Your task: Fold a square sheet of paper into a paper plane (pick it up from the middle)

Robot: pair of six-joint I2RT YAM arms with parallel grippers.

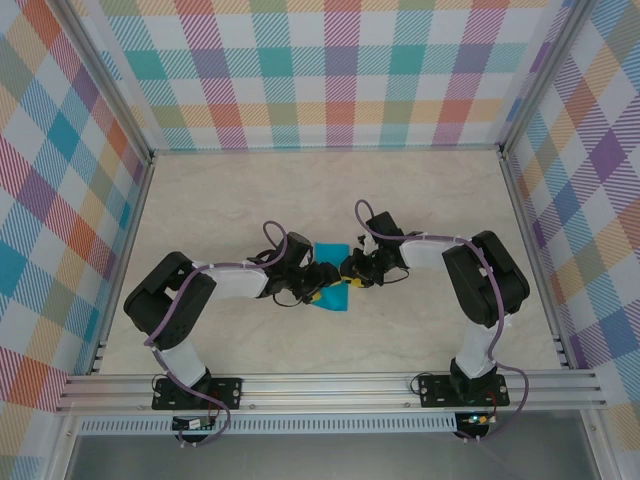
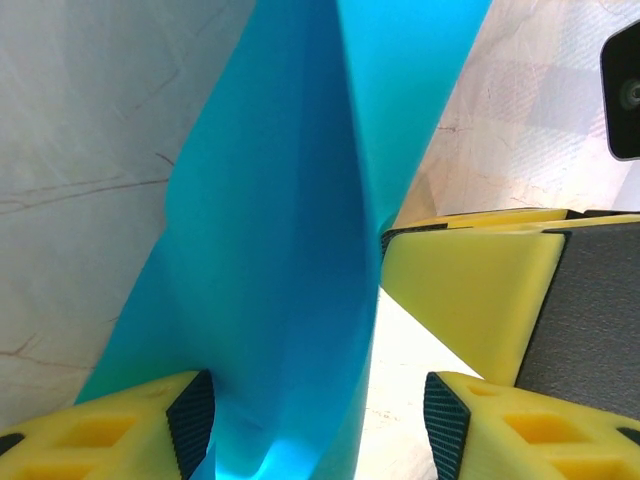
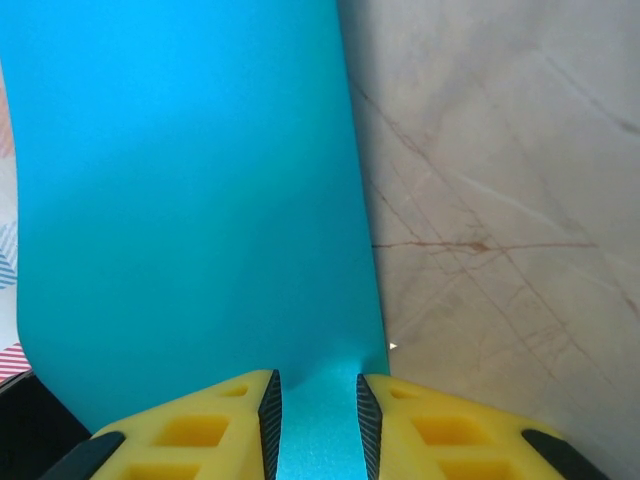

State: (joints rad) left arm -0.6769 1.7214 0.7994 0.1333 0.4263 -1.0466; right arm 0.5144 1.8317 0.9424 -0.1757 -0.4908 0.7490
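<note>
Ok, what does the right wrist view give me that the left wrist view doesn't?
Right wrist: the right gripper part open at the square sheet of paper. Left wrist: the left gripper open, the sheet beside one finger, a gap at the other, plus the right gripper's yellow finger at the sheet's edge. Both: the teal sheet, curved, with the marble table behind.

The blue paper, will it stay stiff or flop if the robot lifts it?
Probably floppy: the blue paper bows and twists in the left wrist view. Likely very light, since it is just a thin sheet. It might sag, as the left tool stands open around it.
</note>
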